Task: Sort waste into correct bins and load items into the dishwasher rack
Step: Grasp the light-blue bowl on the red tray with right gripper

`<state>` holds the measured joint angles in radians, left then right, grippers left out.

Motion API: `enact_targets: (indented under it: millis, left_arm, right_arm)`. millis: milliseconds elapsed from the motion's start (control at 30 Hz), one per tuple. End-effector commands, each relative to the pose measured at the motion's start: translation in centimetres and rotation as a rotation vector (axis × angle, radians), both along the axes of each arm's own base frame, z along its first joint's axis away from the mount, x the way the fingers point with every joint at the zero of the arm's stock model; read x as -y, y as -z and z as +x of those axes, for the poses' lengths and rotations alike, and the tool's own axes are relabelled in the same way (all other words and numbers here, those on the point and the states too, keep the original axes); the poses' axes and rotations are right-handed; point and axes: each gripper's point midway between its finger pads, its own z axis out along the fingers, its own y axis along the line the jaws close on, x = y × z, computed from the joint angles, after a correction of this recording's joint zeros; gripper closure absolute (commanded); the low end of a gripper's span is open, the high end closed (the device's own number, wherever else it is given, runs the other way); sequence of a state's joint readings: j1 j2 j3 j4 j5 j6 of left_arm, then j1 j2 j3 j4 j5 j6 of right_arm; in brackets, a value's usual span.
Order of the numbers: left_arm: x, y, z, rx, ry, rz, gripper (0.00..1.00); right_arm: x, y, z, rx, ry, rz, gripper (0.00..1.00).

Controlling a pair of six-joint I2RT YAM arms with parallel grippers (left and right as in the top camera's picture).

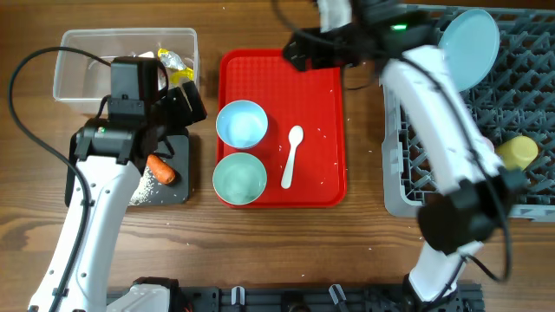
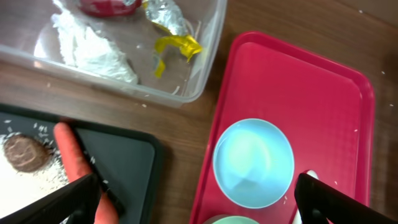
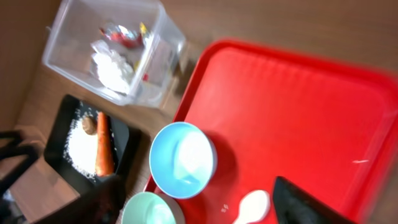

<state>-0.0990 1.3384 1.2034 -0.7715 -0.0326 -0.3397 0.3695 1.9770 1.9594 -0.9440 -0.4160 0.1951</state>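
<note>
The clear tub (image 1: 78,61) holds red and yellow wrappers (image 2: 171,34) and white tissue (image 2: 93,46). The black bin (image 1: 169,192) holds the carrot (image 1: 162,168), a brown lump (image 2: 25,152) and rice (image 2: 25,186). A pale blue bowl, a pale green bowl and the white spoon (image 1: 292,156) lie on the red tray (image 1: 321,130). The plate (image 1: 469,48) and yellow cup (image 1: 518,152) are in the grey rack (image 1: 408,173). The pink cup is out of view. My left gripper (image 2: 199,205) is open and empty above the black bin's right edge. My right gripper (image 3: 199,205) is open and empty above the tray's far edge.
The red tray lies between the bins on the left and the rack on the right. A few rice grains are scattered on the tray. Bare wooden table shows along the front edge.
</note>
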Motion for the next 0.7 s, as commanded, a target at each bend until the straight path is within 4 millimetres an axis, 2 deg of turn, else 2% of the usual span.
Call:
enact_targets:
  millis: [0,133,200,333,500,667]
  left_arm:
    - [-1.4,0.1,-0.8,-0.022,-0.049,-0.008,0.00]
    - [-1.9,0.4,-1.2,-0.041,-0.061,-0.005,0.00]
    - [-1.9,0.4,-1.2,-0.041,-0.061,-0.006,0.00]
    - [-1.9,0.5,-1.2,-0.042,-0.061,-0.006,0.00]
    - [-1.9,0.5,-1.2,-0.043,-0.061,-0.006,0.00]
    - [-1.9,0.5,-1.2,-0.046,-0.061,-0.005,0.00]
  right_arm:
    - [-1.8,7.2,0.1,-0.157,0.071,-0.088,0.36]
    - [-2.5,12.3,-0.7,-0.283,0.086,-0.132,0.60]
    - [-3.1,14.2,-1.3,-0.325,0.078,-0.148,0.67]
    - [-4.8,16.7,-2.7,-0.371,0.047,-0.177,0.68]
    - [-6.5,18.2,-4.1,-0.384,0.009,-0.205,0.68]
    - [-5.7,19.5,-4.2,-0.395,0.073,-0.262,0.78]
